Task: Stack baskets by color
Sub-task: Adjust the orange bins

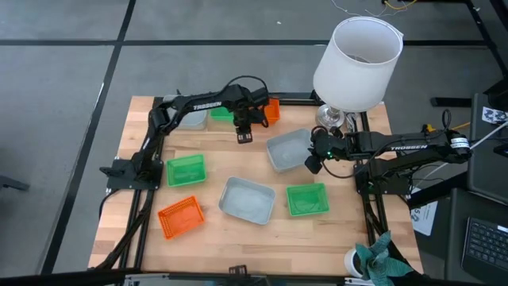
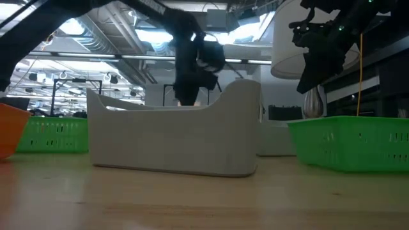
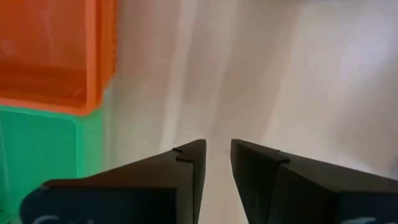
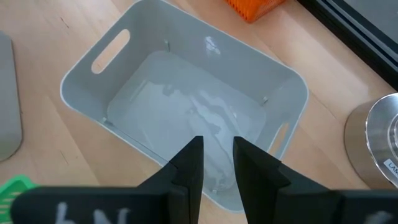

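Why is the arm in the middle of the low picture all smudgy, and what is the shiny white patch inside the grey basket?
Low view: the dark arm behind the grey basket is smeared, probably by motion, against bright ceiling lights. Right wrist view: the white patch is glare from a light on the grey basket's glossy inner wall. Left wrist view: the table is washed out and soft, too close to be sharp.

Wooden table (image 1: 230, 238): orange, green, grey baskets (image 1: 247, 199), lamp base (image 1: 333, 117).
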`<state>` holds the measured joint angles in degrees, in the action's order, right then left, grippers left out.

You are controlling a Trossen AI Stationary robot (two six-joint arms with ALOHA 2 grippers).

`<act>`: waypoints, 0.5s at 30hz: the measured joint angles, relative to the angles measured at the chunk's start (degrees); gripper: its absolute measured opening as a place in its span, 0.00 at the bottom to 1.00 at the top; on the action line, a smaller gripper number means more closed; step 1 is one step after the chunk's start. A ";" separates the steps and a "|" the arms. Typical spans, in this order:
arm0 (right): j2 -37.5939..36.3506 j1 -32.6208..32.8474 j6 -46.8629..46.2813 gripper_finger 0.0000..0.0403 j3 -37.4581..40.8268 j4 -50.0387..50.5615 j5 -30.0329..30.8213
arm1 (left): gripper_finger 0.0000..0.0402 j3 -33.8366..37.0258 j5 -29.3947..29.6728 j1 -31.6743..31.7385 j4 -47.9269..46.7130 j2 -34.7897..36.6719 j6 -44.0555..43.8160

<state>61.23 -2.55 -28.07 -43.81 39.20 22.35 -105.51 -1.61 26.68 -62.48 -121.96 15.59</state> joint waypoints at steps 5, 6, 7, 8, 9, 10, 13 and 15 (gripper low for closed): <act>0.00 0.00 0.08 0.22 0.00 0.00 0.02 | 0.17 0.19 0.98 0.38 6.77 -0.65 2.51; 0.00 0.00 0.08 0.22 0.00 0.00 0.02 | 0.17 0.29 1.02 0.54 7.47 -0.79 3.01; 0.00 0.00 0.06 0.22 0.00 0.05 0.00 | 0.17 0.30 0.97 0.67 8.29 -1.01 3.35; 0.00 0.00 0.07 0.22 0.00 0.06 0.00 | 0.17 0.23 0.98 0.74 9.45 -1.30 3.50; 0.00 0.00 0.06 0.22 0.00 0.03 0.00 | 0.17 0.21 0.83 1.06 9.97 -1.52 3.49; 0.00 0.00 0.06 0.22 0.00 0.08 -0.02 | 0.17 0.36 0.57 1.45 9.83 -1.65 3.53; 0.00 0.00 0.06 0.22 0.00 0.11 0.00 | 0.17 1.39 0.84 2.02 13.00 -2.72 3.67; 0.00 0.00 0.06 0.22 0.00 0.11 -0.02 | 0.17 1.95 1.09 2.53 13.89 -2.94 3.79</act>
<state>61.23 -2.55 -28.01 -43.81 39.31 22.33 -103.56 -0.52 29.21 -48.59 -124.90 19.38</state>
